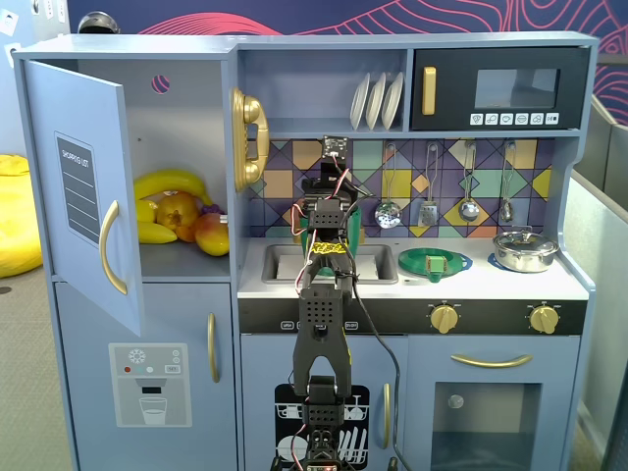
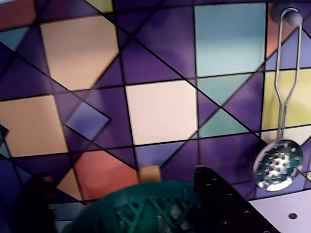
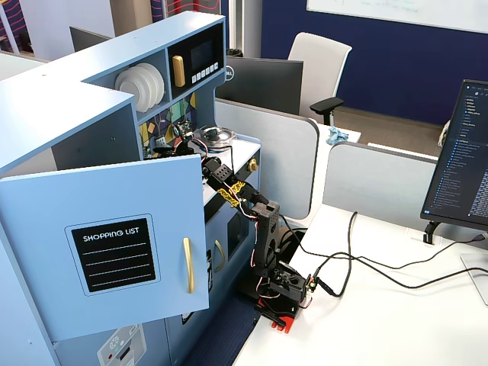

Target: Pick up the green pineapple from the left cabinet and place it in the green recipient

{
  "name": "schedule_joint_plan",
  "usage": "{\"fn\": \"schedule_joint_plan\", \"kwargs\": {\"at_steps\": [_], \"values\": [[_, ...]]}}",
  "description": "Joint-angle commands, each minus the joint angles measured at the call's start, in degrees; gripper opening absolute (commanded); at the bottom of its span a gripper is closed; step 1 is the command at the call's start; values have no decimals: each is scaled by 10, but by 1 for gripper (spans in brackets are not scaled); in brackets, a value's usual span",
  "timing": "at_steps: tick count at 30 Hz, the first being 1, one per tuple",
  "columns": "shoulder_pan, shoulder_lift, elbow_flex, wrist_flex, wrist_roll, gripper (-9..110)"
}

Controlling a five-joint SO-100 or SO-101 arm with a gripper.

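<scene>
Purple-tiled backsplash fills the wrist view, where the gripper (image 2: 160,213) is open at the green cup (image 2: 141,208) by the sink (how far open and its contents cannot be told), while no green pineapple shows in the open cabinet (image 1: 172,118) at left.

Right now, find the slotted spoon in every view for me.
A fixed view: slotted spoon hangs near the centre, against the coloured tile backsplash.
Wrist view: at the right edge, low down.
A fixed view: cannot make it out; only a strip of backsplash shows.
Shared landmark: the backsplash.
</scene>
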Motion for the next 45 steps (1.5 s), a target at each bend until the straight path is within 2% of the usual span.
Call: {"fn": "schedule_joint_plan", "kwargs": {"at_steps": [1,8,13,22,28,32,38,41,45], "values": [[-9,11,-39,4,-8,35],[-12,23,-35,12,-17,33],[-31,170,86,66,-52,29],[5,576,432,422,-31,10],[20,711,671,555,3,0],[-19,764,844,514,67,0],[-7,838,1050,396,55,0],[1,880,1109,407,58,0],[-9,891,1110,451,109,0]]}}
